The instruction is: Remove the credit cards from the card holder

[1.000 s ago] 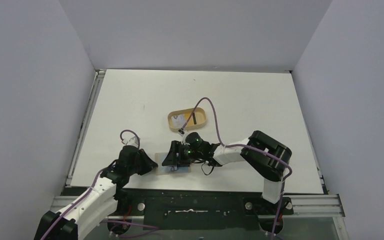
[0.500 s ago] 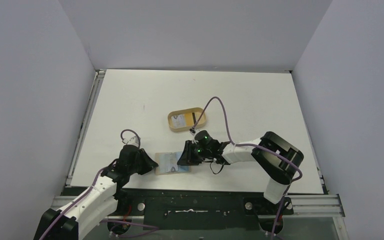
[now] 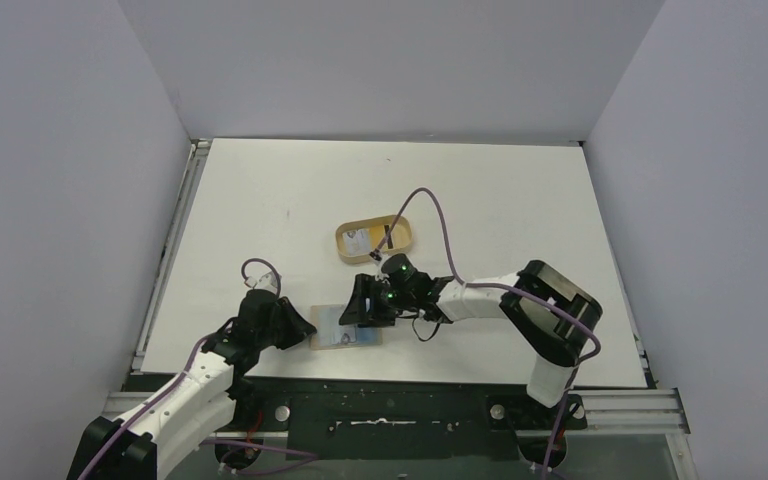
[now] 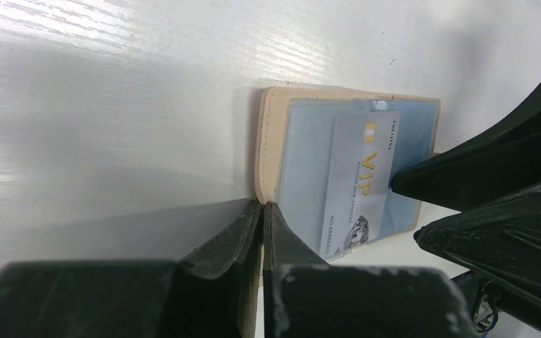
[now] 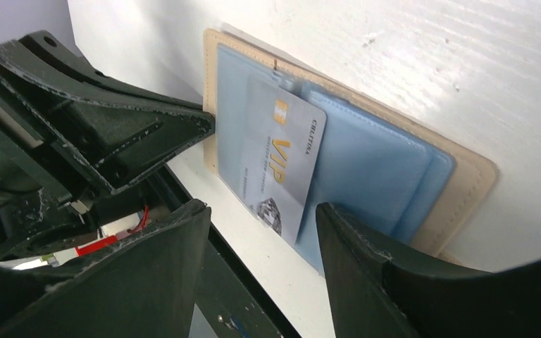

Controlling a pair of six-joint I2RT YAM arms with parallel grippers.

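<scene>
On the counter [image 3: 260,220], near its front edge, the card holder [image 4: 270,151] lies open. The left end effector [image 4: 261,211] is pressed together at its tan rim; the right end effector [image 5: 260,211] is spread astride the half-out credit card [image 4: 361,179]. The risk: the holder skids or lifts if that pin slips. Gold lettering reads "VIP"; the smaller print is illegible.
</scene>
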